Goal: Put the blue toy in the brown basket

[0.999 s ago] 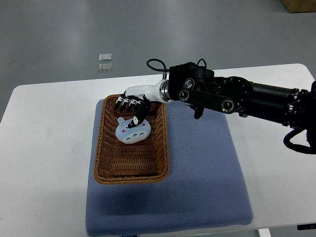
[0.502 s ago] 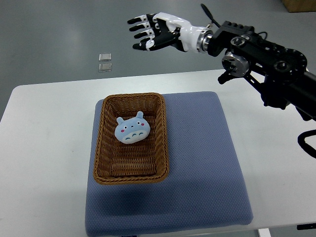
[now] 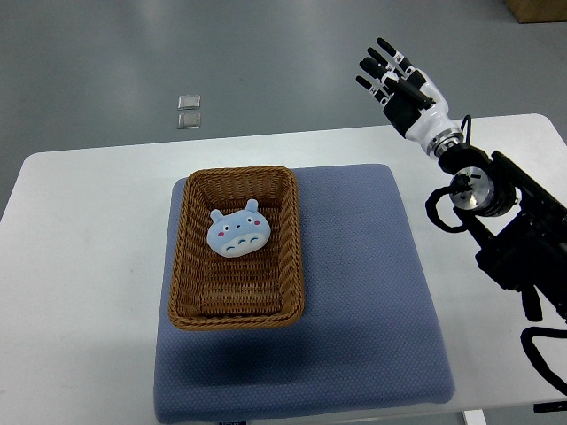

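The blue toy, a round pale-blue plush with two small ears and a face, lies inside the brown wicker basket, in its far half. The basket stands on the left part of a blue mat. My right hand is raised far to the right of the basket, above the table's far edge, with its fingers spread and holding nothing. Its black arm runs down the right side of the picture. The left arm does not show.
The mat lies on a white table. Two small clear squares lie on the grey floor beyond the table. A brown box corner shows at the top right.
My right hand let go of the toy in the basket, lifted up and away, then swung to the right. The toy has stayed where it was dropped.
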Controlling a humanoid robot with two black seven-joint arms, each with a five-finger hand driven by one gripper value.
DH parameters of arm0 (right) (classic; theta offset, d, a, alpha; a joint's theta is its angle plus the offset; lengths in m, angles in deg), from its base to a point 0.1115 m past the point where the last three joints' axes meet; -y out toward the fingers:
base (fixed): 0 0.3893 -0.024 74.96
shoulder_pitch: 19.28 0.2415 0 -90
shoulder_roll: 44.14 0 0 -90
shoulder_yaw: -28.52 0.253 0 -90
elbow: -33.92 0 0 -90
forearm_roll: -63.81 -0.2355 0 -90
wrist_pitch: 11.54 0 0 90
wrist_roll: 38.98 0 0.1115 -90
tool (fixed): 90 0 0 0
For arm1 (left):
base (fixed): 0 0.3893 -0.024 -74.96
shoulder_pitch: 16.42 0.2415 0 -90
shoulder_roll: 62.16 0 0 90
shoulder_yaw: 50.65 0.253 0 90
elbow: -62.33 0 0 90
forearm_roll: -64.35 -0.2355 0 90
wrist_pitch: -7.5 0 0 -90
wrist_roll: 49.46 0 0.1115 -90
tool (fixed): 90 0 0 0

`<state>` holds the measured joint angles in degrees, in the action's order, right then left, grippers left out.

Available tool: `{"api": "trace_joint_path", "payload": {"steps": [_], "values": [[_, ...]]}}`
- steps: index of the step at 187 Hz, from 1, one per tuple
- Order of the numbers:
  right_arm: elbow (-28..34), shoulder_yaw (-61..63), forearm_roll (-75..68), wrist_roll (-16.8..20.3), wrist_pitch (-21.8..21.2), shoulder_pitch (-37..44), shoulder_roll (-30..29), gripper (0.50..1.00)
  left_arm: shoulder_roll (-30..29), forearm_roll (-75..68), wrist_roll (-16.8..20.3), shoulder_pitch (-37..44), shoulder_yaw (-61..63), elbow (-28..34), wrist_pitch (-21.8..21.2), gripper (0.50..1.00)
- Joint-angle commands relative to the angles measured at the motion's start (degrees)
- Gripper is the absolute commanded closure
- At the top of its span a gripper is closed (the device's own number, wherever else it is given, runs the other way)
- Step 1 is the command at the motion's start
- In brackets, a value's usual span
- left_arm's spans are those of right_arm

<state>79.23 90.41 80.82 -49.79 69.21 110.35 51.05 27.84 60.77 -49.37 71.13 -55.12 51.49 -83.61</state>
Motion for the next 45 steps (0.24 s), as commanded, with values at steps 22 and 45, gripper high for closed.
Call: {"api": "trace_joint_path", "payload": {"steps": [22,45], "values": [[-0.75,-0.01,0.05,-0.88,-0.07,-2.10,-0.79,0.636,0.00,0.06,0.00,0.00,-0.01,0.02,-0.03,0.500],[-0.75,-0.01,-0.04,-0.88,0.02,-2.45,-1.23,0.636,0.00,0.06,0.00,0.00,-0.01,0.02,-0.03,0.500]]}}
